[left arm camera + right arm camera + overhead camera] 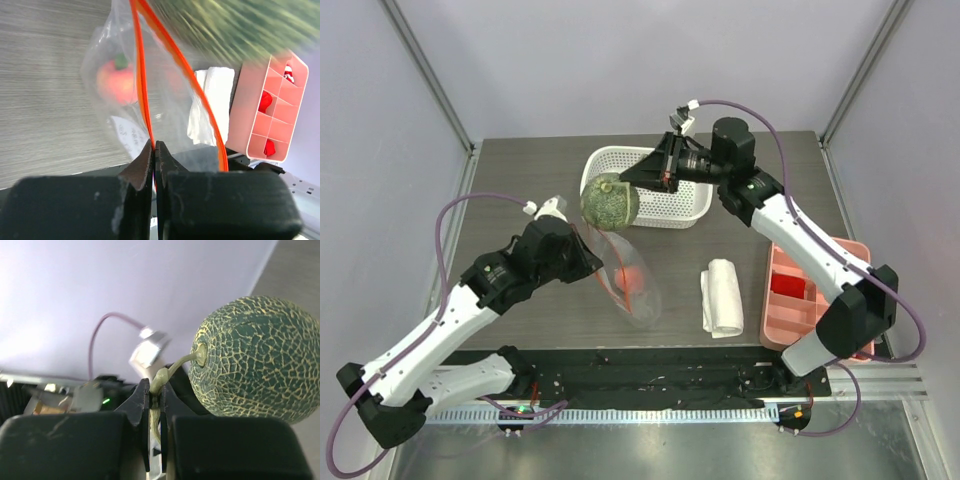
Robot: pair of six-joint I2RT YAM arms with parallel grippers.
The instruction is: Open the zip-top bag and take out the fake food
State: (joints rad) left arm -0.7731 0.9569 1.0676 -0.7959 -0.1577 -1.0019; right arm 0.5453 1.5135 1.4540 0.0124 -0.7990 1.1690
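Observation:
The clear zip-top bag hangs from my left gripper with its orange-red zip strip spread open. My left gripper is shut on the strip's edge and holds it up. A pinkish-red round fruit with a green top lies inside the bag. The dark red fruit shows only as a faint blur inside the bag. My right gripper is shut on the stem of the bumpy green ball, a netted melon, and holds it in the air above the bag's mouth, near the white basket.
A white slotted basket stands at the back centre. A folded white cloth lies right of the bag. A pink compartment tray with red blocks sits at the right under the right arm.

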